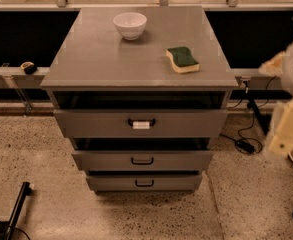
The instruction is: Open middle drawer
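In the camera view a grey cabinet (101,64) stands in the middle of a speckled floor (136,214). Its flat top overhangs the body, and the straight front edge runs above three drawer fronts. The top drawer (96,124) is the tallest and widest. A small white tag (141,125) hangs on its black handle, and anything written on it is too small to read.

The middle drawer (186,160) sits directly below it, with a plain black loop handle (142,160) at the centre of its front. A dark band of shadow lies along its upper edge. The bottom drawer (111,183) is the shortest and narrowest front and carries a similar handle.

On the top, a white bowl (130,25) stands near the back, left of centre. A green and yellow sponge (182,59) lies nearer the right edge, well apart from the bowl.

The gripper (285,126) shows as a blurred cream shape at the right border. It is beyond the cabinet's right side, about level with the top drawer in the frame and well away from the middle drawer's handle. It is wide open and holding nothing.

The floor directly in front of the drawers lies bare. Between the cabinet's right side and the gripper, black cables (246,129) trail down to a small black block (245,146) on the floor. At lower left a black bar (19,204) slants across the floor, near the frame's edge and clear of the drawer fronts.
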Motion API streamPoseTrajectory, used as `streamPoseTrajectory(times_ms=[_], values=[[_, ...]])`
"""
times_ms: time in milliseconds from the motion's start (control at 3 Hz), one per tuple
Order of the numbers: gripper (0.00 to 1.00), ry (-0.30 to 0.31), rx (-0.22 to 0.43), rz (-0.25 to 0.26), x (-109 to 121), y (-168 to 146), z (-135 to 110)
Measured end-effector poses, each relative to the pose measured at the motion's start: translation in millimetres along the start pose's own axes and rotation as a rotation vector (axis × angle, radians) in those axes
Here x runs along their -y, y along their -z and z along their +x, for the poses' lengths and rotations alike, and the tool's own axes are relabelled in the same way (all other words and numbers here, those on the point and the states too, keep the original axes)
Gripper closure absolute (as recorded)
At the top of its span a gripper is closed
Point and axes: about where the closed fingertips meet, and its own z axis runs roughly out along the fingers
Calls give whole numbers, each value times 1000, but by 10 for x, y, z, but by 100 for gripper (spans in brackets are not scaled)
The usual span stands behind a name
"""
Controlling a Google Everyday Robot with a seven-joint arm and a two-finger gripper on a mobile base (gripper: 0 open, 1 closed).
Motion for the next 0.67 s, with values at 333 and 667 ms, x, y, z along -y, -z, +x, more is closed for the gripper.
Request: streamPoseTrajectory(times_ms=[333,667], values=[[0,-42,38,-31,-296,-660,436],[0,-58,33,-23,-385,-906,546]])
